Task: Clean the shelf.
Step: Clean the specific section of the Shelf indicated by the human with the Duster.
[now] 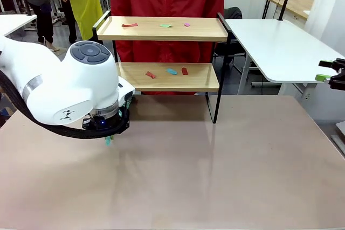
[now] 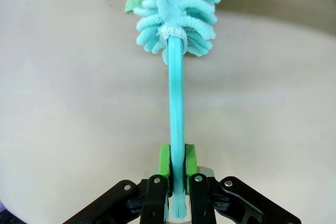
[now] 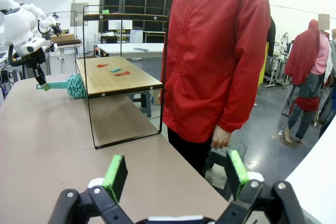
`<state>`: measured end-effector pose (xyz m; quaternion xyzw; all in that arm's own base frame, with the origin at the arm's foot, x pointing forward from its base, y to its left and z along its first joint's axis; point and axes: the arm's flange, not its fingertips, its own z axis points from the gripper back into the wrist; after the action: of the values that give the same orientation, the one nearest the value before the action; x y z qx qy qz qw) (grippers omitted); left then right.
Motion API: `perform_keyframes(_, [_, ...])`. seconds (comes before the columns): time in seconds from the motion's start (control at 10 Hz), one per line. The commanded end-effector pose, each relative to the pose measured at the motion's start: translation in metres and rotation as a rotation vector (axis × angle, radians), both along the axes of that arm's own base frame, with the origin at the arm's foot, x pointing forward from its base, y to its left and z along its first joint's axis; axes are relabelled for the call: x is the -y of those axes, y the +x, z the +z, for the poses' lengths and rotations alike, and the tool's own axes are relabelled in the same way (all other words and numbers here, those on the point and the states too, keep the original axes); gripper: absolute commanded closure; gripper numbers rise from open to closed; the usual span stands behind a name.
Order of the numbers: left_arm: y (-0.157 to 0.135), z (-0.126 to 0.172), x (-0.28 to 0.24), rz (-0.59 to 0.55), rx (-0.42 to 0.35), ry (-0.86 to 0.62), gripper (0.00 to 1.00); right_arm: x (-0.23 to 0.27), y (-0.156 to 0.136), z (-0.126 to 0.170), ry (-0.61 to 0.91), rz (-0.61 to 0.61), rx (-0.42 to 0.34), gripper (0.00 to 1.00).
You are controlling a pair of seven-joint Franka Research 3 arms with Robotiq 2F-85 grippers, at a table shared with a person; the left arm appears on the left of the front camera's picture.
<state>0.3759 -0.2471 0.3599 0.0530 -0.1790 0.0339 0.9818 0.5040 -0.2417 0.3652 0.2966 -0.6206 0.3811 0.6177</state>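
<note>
With your left gripper [image 2: 177,161] clenched on the handle of the teal duster [image 2: 178,19] and your right gripper [image 3: 176,174] released, raise the head level toward the shelf [image 1: 205,29] at twelve o'clock and sweep its coloured scraps [image 1: 171,71] sideways.

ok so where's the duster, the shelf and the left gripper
duster [image 2: 178,9]: left wrist view, on its fluffy teal head
shelf [image 1: 207,28]: front view, on a bare part of the top board
left gripper [image 2: 177,162]: left wrist view, between its green pads, shut on the handle
</note>
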Motion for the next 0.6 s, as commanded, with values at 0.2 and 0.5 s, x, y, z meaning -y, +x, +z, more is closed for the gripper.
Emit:
perform_keyframes(0.2, [0.005, -0.003, -0.004, 0.016, -0.019, 0.006, 0.87, -0.002, 0.001, 0.005, -0.009, -0.003, -0.020, 0.00])
perform_keyframes(0.5, [-0.006, -0.001, -0.003, -0.043, 0.022, -0.008, 0.87, -0.002, 0.001, 0.005, -0.009, -0.003, -0.020, 0.00])
